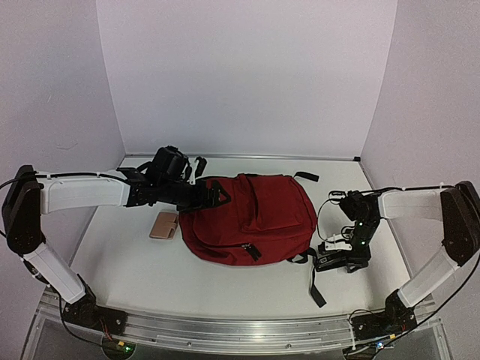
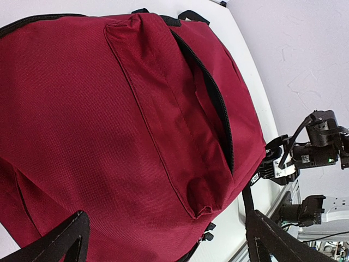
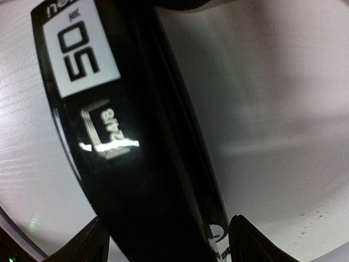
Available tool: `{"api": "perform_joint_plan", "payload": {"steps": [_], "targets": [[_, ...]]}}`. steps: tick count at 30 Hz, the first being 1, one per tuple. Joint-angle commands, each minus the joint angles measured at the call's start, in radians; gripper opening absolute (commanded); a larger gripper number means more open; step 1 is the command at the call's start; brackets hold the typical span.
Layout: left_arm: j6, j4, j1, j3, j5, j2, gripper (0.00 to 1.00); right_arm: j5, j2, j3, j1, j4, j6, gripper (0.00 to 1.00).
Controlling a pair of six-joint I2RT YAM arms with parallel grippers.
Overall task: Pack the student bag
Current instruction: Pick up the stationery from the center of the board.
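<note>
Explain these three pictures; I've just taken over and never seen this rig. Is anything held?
Two robot arms, each ending in a two-finger gripper, stand at the near edge of the table. The wide picture looks down from behind them; the other two come from wrist cameras. On it: the dark red student bag, a small tan item left of it, a glossy black pack right of it. The left gripper is open over the bag, empty. The right gripper straddles the black pack; whether it grips yet is unclear.
</note>
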Motion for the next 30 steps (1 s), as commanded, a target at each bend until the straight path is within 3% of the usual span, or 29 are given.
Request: {"api": "perform_joint_plan", "payload": {"steps": [1,6,11,15,22,30], "targets": [[0.015,0.008,0.003,0.012,-0.014,-0.017,1.00,-0.015,0.036,-0.025,-0.001,0.075,-0.026,0.70],[0.012,0.009,0.004,0.003,-0.023,-0.029,1.00,-0.013,0.048,-0.043,-0.001,0.123,-0.026,0.58],[0.005,0.016,0.008,-0.011,-0.021,-0.046,1.00,-0.015,0.014,-0.031,-0.001,0.118,0.020,0.31],[0.004,0.029,0.009,-0.014,-0.002,-0.053,1.00,-0.063,-0.065,0.013,-0.001,0.042,0.062,0.17],[0.026,0.095,0.010,-0.016,0.098,-0.072,1.00,-0.370,-0.139,0.255,-0.002,-0.193,0.236,0.10],[0.058,0.278,-0.025,-0.047,0.213,-0.090,0.96,-0.753,-0.067,0.536,-0.001,-0.185,0.555,0.06]]}}
